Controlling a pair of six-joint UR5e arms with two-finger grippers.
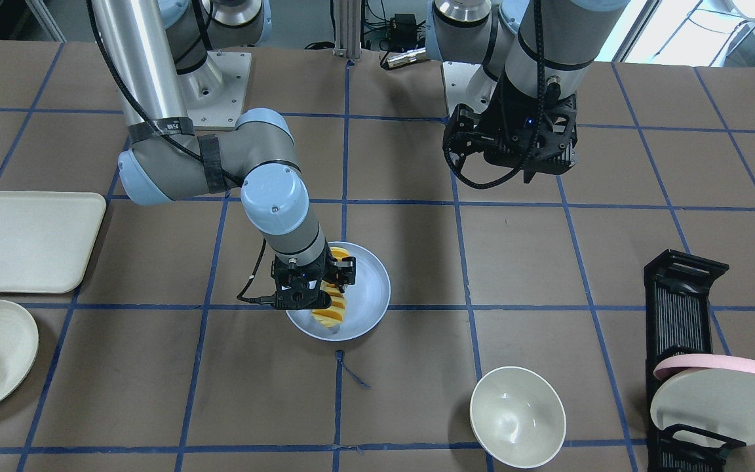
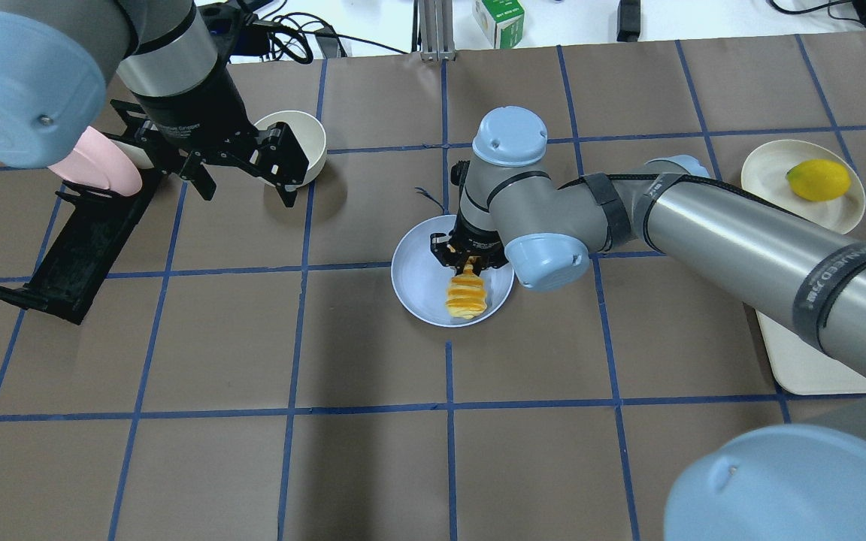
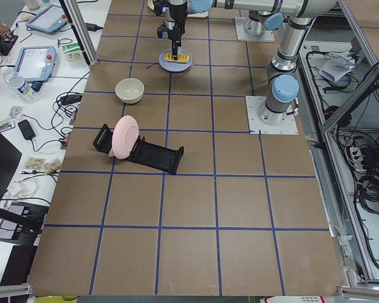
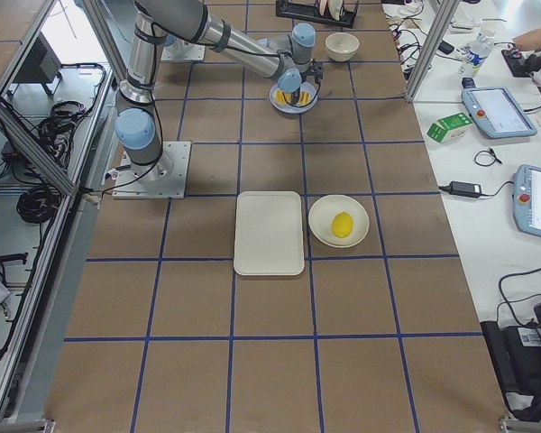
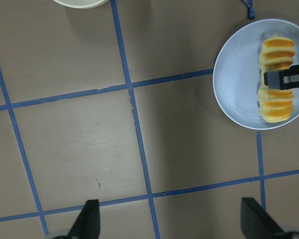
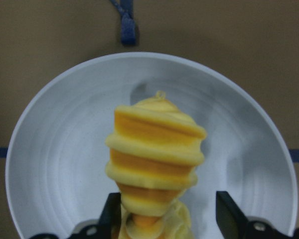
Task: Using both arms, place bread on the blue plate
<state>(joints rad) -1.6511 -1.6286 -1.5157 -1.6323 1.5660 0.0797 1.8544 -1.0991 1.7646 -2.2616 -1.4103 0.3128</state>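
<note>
The bread [image 1: 330, 316] lies on the blue plate [image 1: 371, 288] near the table's middle; it also shows in the overhead view [image 2: 465, 297] on the plate [image 2: 414, 278]. My right gripper [image 2: 469, 263] is low over the plate and straddles the bread's middle. In the right wrist view its fingers [image 6: 224, 219] stand either side of the bread [image 6: 154, 149] with a gap on one side, so it is open. My left gripper [image 2: 245, 173] is open and empty, high above the table. The left wrist view shows the bread [image 5: 276, 107] on the plate [image 5: 234, 74].
A white bowl [image 2: 294, 143] sits well beyond my left gripper. A black dish rack [image 2: 80, 255] holds a pink-rimmed plate [image 2: 98, 161]. A cream tray [image 1: 23, 239] and a cream plate [image 2: 801, 203] with a yellow fruit [image 2: 818, 180] lie on my right side.
</note>
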